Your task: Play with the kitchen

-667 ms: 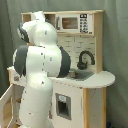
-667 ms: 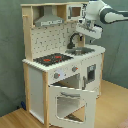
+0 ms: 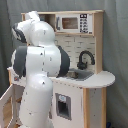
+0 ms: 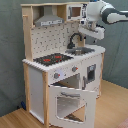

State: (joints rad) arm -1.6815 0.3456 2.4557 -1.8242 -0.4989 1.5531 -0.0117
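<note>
A: where's the kitchen [image 4: 60, 65]?
B: second exterior view: fills the frame centre, on a wood floor [image 4: 112, 107], grey curtain [image 4: 117, 55] behind. first exterior view: kitchen [image 3: 85, 60] sits at 3 o'clock of the arm [image 3: 37, 70], which blocks its left half

A: layout?
B: second exterior view: hob [image 4: 52, 59] on the counter, sink [image 4: 81, 51] at 3 o'clock of it, faucet [image 4: 75, 39] arching over the sink. hood [image 4: 48, 21] at 12 o'clock of the hob. knobs [image 4: 65, 72] under the counter edge. oven door [image 4: 70, 102] hangs open, swung out sideways at 6 o'clock

A: claw?
B: gripper [image 4: 82, 31] is at 12 o'clock of the sink, near the faucet top. can't tell if the claw is spread or pressed together, and can't tell if it touches anything

A: first exterior view?
B: microwave [image 3: 74, 23] on the top shelf, faucet [image 3: 84, 59] below it, claw hidden
</note>
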